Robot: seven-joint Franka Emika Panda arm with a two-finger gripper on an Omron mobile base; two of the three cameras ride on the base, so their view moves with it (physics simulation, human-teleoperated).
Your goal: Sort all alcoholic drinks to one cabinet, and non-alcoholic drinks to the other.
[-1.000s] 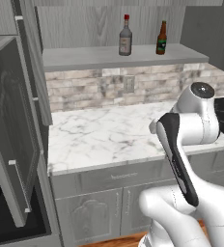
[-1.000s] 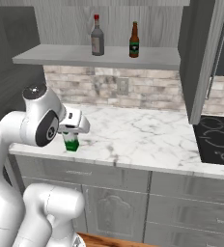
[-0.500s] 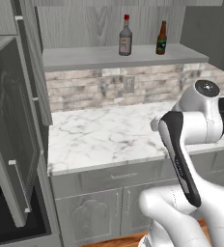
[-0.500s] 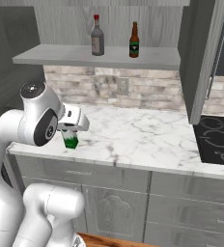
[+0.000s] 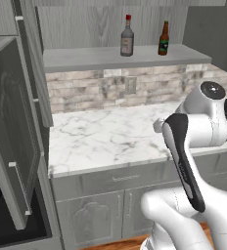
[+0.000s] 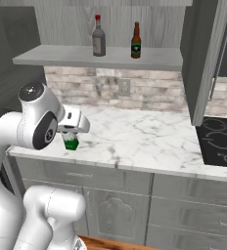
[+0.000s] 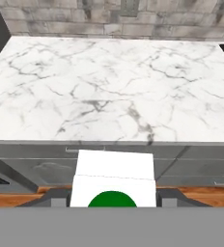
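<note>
The claw (image 6: 71,134) grips the green carton (image 6: 71,142) upright, lifted off the bench (image 6: 135,141) near its front-left edge, presumably headed for the oven-side niche, since both bottles, grey (image 6: 99,37) and brown (image 6: 136,41), already stand on the long shelf (image 6: 61,56).

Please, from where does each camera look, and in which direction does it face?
Left base view: behind the arm on its left, facing the counter and shelf; arm at lower right.
Right base view: behind on the right, facing the same counter; arm at lower left, gripper holding the green carton.
Hand view: on the hand, facing the counter and brick wall; carton between the jaws.
Both base views share the two bottles on the shelf.
</note>
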